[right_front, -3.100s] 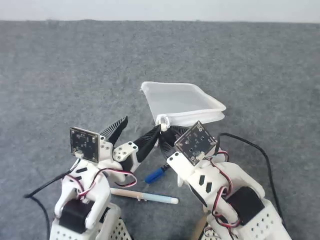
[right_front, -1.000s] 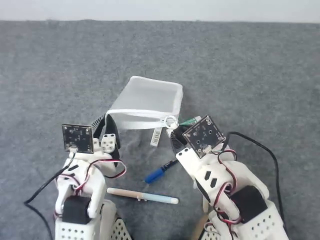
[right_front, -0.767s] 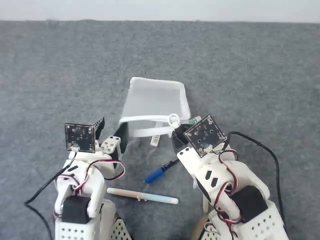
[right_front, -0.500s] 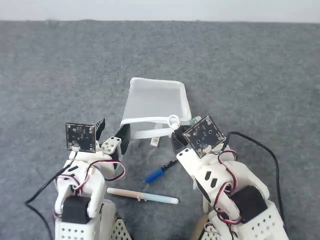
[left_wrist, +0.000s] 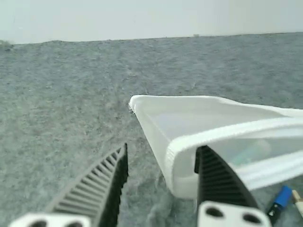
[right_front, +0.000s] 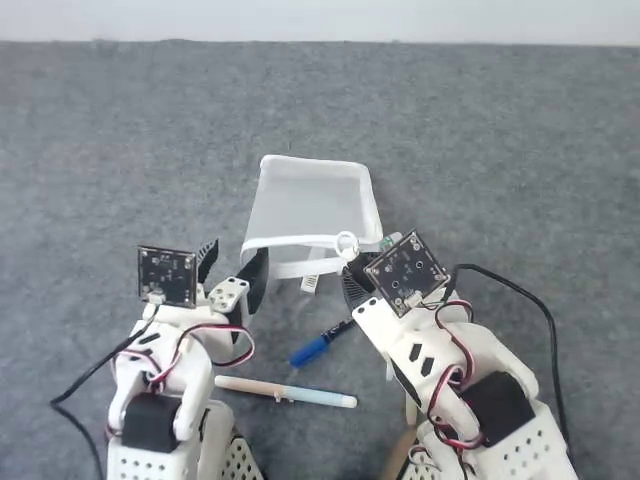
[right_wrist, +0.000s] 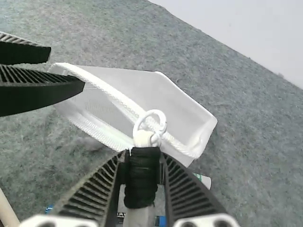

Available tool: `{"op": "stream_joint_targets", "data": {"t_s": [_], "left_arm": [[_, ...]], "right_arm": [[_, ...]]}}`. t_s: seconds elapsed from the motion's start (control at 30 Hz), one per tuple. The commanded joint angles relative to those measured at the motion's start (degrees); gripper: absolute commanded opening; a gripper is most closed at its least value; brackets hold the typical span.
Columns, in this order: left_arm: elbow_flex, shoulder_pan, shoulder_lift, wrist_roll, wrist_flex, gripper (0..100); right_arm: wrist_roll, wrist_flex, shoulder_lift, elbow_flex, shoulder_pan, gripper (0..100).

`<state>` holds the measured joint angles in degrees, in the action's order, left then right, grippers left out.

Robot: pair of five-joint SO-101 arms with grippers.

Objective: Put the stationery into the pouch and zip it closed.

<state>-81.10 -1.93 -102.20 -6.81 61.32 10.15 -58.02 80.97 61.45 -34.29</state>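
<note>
Print on the label (right_front: 311,283) hanging at the mouth of the pouch (right_front: 312,205) is showing too tiny to read. My right pincer (right_wrist: 142,158) is clenching the zip pull (right_wrist: 150,124). My left pincer (right_front: 235,265) is gaping, with the pouch's other corner between its jaws. A blue pen (right_front: 310,350) and a pale pen (right_front: 285,392) are lying on the grey felt surface (right_front: 500,150), a pale wall (right_front: 320,20) behind.

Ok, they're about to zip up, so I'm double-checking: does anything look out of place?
Yes. A blue pen and a pale pen lie on the mat, outside the pouch, though the right gripper is shut on its zip pull. The pouch also stands propped up, not flat.
</note>
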Motion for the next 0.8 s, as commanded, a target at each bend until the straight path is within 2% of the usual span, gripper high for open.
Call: {"op": "stream_joint_targets", "data": {"t_s": [0.0, 0.17, 0.33, 0.6, 0.77], "left_arm": [[7.0, -0.3, 12.7, 0.6, -1.0, 22], [12.2, 0.5, 29.1, 0.5, -4.8, 22], [14.2, 3.8, 37.1, 0.4, -8.7, 21], [15.3, 4.1, 37.8, 0.7, -9.7, 1], [18.0, 4.1, 38.1, 0.5, -6.3, 1]], "right_arm": [[-0.3, -0.2, 1.7, -2.8, -0.5, 0.6], [-0.3, -0.2, 1.7, -2.8, -0.5, 0.6], [-0.3, -0.2, 1.7, -2.8, -0.3, 0.6], [-0.3, 0.2, 1.7, -2.8, -0.1, 1.3], [-0.7, 0.2, 1.0, -2.8, 2.6, 17.7]]}}
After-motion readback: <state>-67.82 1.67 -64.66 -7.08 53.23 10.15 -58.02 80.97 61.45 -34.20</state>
